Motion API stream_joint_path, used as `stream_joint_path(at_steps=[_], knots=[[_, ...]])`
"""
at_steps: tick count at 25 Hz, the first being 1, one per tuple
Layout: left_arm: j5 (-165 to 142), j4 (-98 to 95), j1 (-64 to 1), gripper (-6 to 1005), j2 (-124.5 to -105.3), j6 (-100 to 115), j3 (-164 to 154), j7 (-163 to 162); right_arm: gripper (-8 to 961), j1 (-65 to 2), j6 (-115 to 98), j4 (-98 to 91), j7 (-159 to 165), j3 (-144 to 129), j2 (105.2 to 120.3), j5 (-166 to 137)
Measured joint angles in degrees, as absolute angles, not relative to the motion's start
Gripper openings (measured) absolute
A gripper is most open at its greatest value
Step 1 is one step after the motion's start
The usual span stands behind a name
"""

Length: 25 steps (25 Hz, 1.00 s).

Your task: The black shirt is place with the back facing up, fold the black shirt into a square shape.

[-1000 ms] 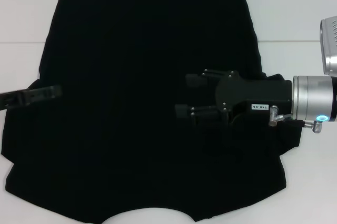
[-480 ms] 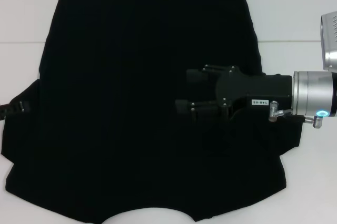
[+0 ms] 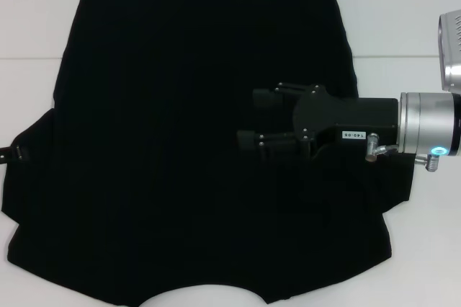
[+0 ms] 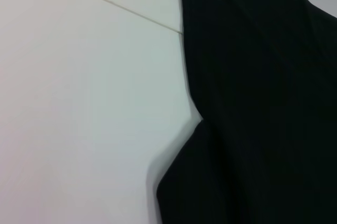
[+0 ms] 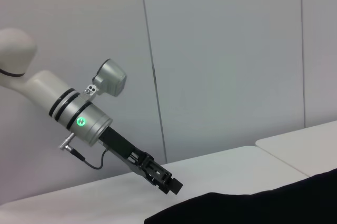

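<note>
Head view: the black shirt point(image 3: 202, 141) lies flat across the white counter point(image 3: 403, 26), collar edge toward you, no lettering showing. Over the shirt's right half hovers the right gripper point(image 3: 248, 117), fingers spread and holding nothing. At the shirt's left sleeve edge, the left gripper point(image 5: 167, 183) shows in the right wrist view; you cannot tell its fingers' state. Your risk: a shallow pinch snags one layer, skewing the fold. No containers are visible.

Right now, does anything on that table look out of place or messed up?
Nothing stands out. The black shirt lies spread flat on the white table, unfolded. The right gripper hangs open above it; the left gripper is out at the shirt's left edge.
</note>
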State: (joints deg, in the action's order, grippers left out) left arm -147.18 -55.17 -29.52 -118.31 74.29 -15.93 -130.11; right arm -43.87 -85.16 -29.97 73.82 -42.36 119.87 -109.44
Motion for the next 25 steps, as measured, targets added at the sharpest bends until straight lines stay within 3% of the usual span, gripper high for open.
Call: stream_joint_path(at_steps=[25], knots=[[-149.57, -51.68, -29.64, 839, -119.22, 68.14, -20.41, -129.82, 899, -43.86, -84.63, -29.53, 73.38, -42.54, 119.97, -108.63]])
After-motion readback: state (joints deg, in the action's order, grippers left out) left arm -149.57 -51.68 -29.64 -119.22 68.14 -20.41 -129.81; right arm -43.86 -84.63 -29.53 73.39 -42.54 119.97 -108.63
